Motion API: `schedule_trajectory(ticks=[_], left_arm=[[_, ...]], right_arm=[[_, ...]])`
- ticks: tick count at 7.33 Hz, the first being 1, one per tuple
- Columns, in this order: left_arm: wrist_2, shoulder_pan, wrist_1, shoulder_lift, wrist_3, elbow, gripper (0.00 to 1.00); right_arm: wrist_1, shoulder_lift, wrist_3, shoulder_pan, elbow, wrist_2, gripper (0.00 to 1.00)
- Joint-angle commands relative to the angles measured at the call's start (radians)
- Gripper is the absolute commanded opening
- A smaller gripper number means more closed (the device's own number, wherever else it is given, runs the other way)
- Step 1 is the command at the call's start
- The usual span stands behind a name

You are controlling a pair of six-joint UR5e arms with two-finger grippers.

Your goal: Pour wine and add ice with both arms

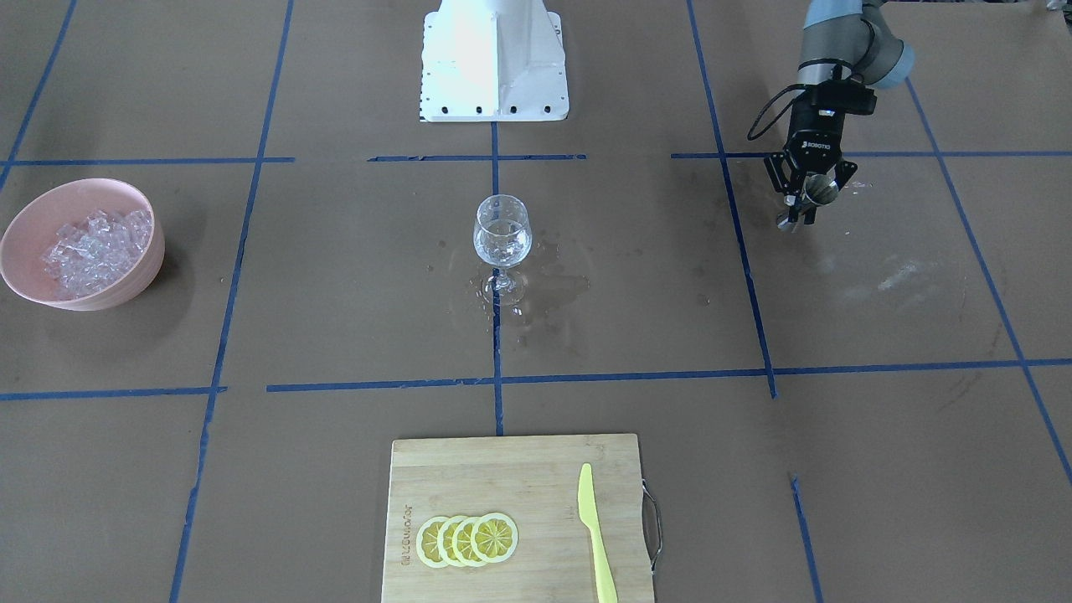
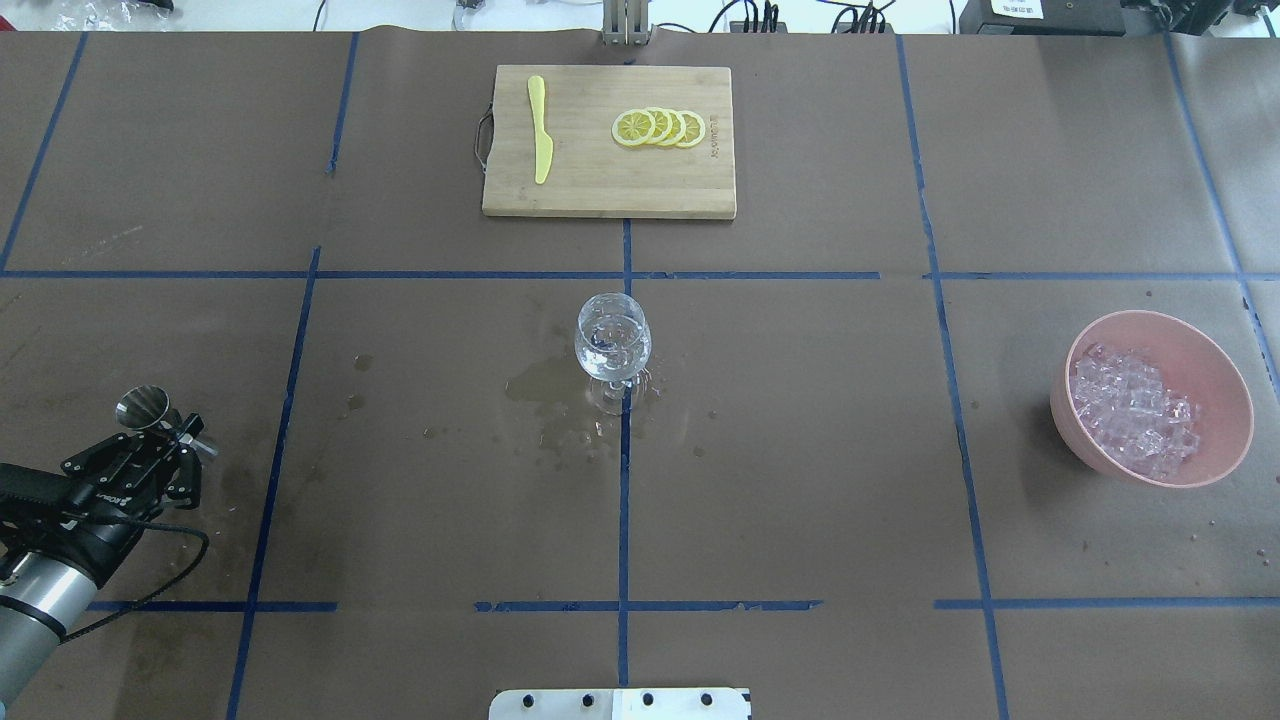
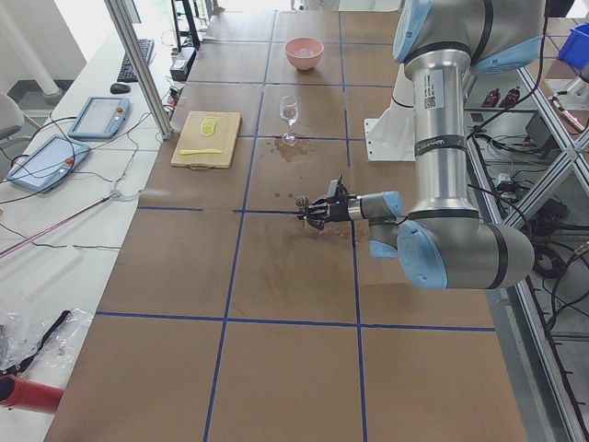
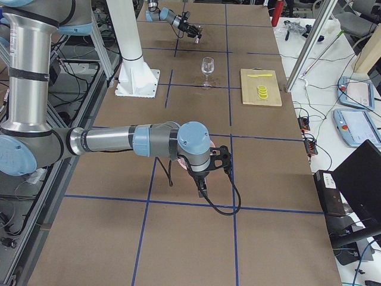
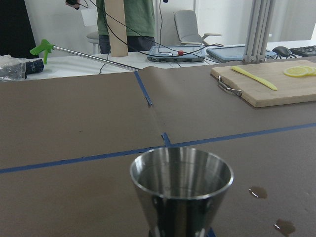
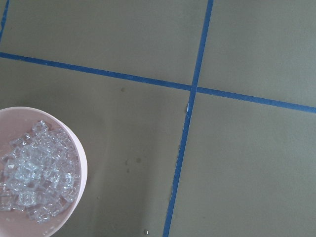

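Note:
A clear wine glass (image 2: 612,345) stands upright mid-table with clear wine (image 1: 502,239) in its bowl. My left gripper (image 2: 176,430) hangs over the table's left part, far from the glass, shut on the waist of a steel jigger (image 2: 141,408). The jigger (image 5: 181,190) fills the left wrist view, mouth up; whether it holds liquid I cannot tell. The ice (image 2: 1133,412) lies heaped in a pink bowl (image 2: 1225,395) at the right. My right gripper (image 4: 219,159) shows only in the exterior right view, above the bowl (image 6: 79,163); I cannot tell if it is open or shut.
Wet spill patches (image 2: 535,385) surround the glass's foot. A wooden cutting board (image 2: 580,195) at the far side carries lemon slices (image 2: 658,128) and a yellow plastic knife (image 2: 540,140). The white pedestal (image 1: 494,63) stands at the robot's side. A person stands beyond the table in the left wrist view.

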Motion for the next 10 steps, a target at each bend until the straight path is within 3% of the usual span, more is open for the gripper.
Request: schedule_trajectory(ticks=[1, 3, 10], left_arm=[[0.092, 0.031, -0.011, 0.0, -0.008, 0.045, 0.0], [0.098, 0.074, -0.099, 0.0, -0.008, 0.071, 0.0], [0.1, 0.107, -0.11, 0.002, -0.091, 0.114, 0.0]], right_arm=[[0.0, 0.003, 0.0, 0.0, -0.002, 0.0, 1.0], [0.0, 0.003, 0.017, 0.0, 0.004, 0.0, 1.0], [0.0, 0.001, 0.017, 0.0, 0.004, 0.0, 1.0]])
